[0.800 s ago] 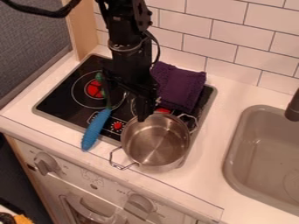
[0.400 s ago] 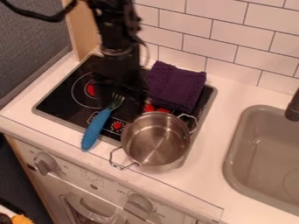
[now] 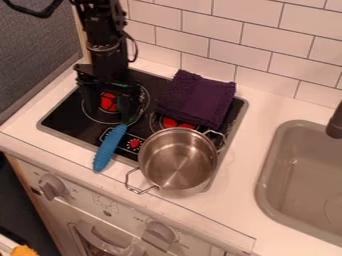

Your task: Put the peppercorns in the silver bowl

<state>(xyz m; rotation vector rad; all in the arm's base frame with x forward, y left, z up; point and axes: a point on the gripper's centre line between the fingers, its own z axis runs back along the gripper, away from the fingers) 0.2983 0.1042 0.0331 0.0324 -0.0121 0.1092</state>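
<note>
One gripper (image 3: 108, 113), fingers apart, hangs over the stovetop (image 3: 65, 118), clear of the silver pot (image 3: 175, 167).

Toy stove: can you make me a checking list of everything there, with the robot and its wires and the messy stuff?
Surface: black stovetop set in a white counter.
Job's things: silver pot at the stovetop's near right corner; something green by the gripper, too hidden to name.
Clutter: purple cloth behind the pot; blue-handled utensil left of it.
Gripper: over the left burner, fingers apart.
Cables: black cable at upper left, another looping beside the arm.
Surroundings: tiled wall, sink.
</note>
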